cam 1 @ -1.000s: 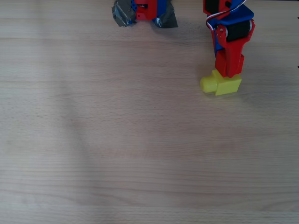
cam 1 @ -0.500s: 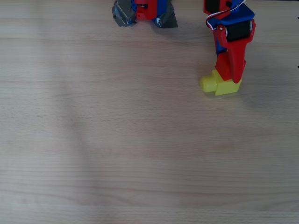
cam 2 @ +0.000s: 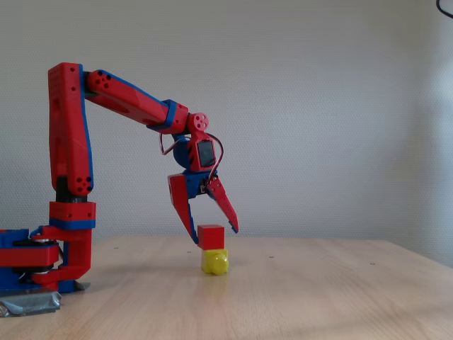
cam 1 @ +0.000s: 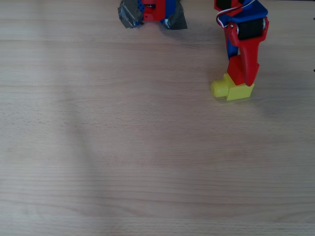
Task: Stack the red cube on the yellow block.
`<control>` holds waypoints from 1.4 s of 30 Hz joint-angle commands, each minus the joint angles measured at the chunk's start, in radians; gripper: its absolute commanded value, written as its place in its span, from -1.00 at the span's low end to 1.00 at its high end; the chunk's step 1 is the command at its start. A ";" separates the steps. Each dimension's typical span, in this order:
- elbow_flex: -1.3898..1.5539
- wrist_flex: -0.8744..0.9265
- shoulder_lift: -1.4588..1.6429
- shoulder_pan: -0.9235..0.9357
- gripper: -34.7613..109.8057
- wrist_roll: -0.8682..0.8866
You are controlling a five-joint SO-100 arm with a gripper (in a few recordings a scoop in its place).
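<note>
The gripper hangs with its fingers spread apart on either side of the red cube, which rests free on the yellow block just below the fingertips, so the stack looks made.

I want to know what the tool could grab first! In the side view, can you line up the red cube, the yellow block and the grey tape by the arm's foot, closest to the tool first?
Measured from the tool in the fixed view:
1. Red cube: right between the open fingers.
2. Yellow block: directly under the cube.
3. Grey tape: far left, at the arm's base.
</note>
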 commanded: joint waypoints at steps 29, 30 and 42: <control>-0.101 0.138 0.383 0.058 -0.03 0.057; -0.103 0.161 0.420 0.075 -0.03 0.057; 0.245 -0.057 0.723 0.390 -0.52 -0.130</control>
